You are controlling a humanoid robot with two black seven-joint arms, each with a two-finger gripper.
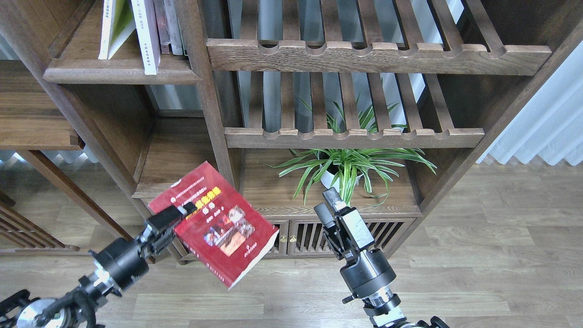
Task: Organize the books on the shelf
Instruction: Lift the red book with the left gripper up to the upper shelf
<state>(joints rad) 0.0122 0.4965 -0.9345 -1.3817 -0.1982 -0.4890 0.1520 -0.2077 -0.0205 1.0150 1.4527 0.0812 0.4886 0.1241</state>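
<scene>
Left hand (182, 213) clamping tilted red book (218, 225)

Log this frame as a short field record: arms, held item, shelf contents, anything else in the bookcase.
left gripper: shut on the red book, gripping its left edge
red book: held tilted in the air, in front of the bookcase, cover facing up
right gripper: open, holds nothing, raised in front of the potted plant
upper-left shelf: white book and yellow-green book standing, leaning
slatted racks: nothing seen on them
</scene>
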